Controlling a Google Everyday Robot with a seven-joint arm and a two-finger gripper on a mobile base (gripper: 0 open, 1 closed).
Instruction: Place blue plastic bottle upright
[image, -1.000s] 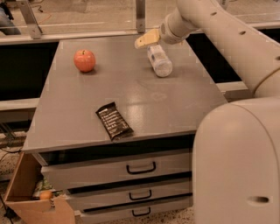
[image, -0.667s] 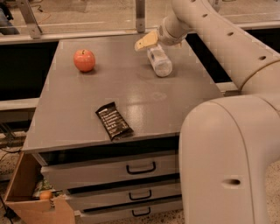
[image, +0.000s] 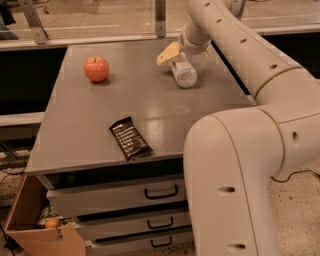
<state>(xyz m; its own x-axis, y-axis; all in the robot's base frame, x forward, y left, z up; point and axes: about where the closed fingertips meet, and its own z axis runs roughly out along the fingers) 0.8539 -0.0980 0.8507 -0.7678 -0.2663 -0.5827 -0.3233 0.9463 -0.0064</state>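
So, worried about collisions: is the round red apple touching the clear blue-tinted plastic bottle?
No: bare grey tabletop separates the apple from the bottle beside the gripper at back right.

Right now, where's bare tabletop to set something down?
Bare: the back strip between the apple and the gripper; the left front between apple and the dark snack bar; the middle of the table between bar and blue plastic bottle. Crowded: back right, where gripper, bottle and arm meet.

Tan gripper (image: 171, 54) at grey table's (image: 85, 125) far side; blue plastic bottle (image: 184, 74) clear, perhaps faintly bluish; apple (image: 96, 68) red; wrapper (image: 130, 138) black.
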